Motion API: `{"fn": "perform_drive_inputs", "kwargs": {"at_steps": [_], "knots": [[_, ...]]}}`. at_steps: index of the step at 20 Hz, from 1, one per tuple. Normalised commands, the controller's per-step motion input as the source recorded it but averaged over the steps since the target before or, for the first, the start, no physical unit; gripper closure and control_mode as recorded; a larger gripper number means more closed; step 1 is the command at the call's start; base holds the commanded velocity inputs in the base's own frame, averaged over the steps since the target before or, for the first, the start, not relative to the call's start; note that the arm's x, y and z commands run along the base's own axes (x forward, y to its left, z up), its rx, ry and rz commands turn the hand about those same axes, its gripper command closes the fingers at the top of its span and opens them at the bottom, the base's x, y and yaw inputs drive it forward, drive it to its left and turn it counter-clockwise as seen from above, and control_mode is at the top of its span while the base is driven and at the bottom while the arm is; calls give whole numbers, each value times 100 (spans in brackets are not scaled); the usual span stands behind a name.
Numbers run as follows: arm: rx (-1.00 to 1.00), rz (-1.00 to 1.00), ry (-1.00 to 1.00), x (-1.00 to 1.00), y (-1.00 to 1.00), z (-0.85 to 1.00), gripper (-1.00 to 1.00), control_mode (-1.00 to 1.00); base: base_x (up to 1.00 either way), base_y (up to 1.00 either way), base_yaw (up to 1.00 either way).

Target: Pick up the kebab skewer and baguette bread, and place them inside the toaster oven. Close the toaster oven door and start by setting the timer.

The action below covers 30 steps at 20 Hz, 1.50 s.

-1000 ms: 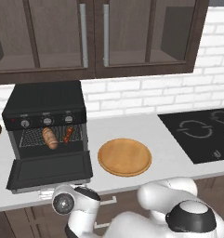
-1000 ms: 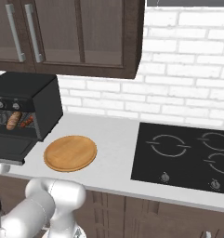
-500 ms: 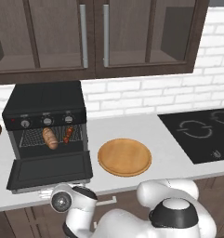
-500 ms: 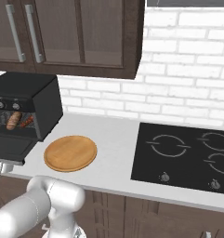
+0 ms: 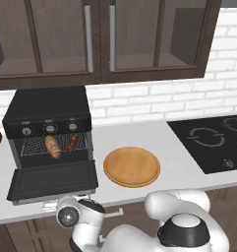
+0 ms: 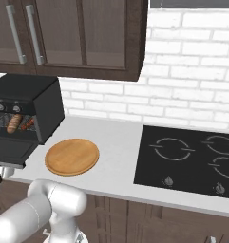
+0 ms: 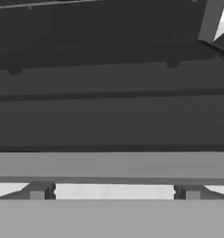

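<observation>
The black toaster oven (image 5: 46, 106) (image 6: 25, 92) stands at the counter's left with its door (image 5: 53, 179) (image 6: 9, 149) dropped flat. On the wire rack inside lie the baguette bread (image 5: 53, 146) (image 6: 13, 124) and, to its right, the kebab skewer (image 5: 72, 142) (image 6: 26, 124). My gripper (image 5: 56, 202) sits low, right under the door's front edge, with the wrist below the counter edge. The hand view looks close along the dark door (image 7: 108, 116) and its grey handle bar (image 7: 111, 166). The jaws look open, and I see nothing held.
A round wooden plate (image 5: 132, 166) (image 6: 71, 156) lies bare on the white counter right of the oven. A black cooktop (image 5: 213, 142) (image 6: 192, 159) takes up the counter's right end. Dark wall cabinets (image 5: 90, 39) hang above the oven.
The arm's elbow has shifted a little to the left. The hand stays under the door's front edge, and the door still lies flat.
</observation>
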Motion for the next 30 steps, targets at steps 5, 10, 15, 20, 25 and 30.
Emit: {"fn": "perform_drive_inputs", "kwargs": {"at_steps": [5, 10, 15, 20, 25, 30], "knots": [[0, 0, 0, 72, 0, 29, -100, -100, 0, 0, 0], [0, 0, 0, 52, 0, 66, -100, -100, 0, 0, 0], [0, 0, 0, 41, 0, 80, -100, -100, 0, 0, 0], [0, 0, 0, 39, 0, 77, -100, -100, 0, 0, 0], [0, -2, 0, 53, 0, 64, -100, -100, 0, 0, 0], [0, -3, 0, 63, 0, 64, -100, -100, 0, 0, 0]]}}
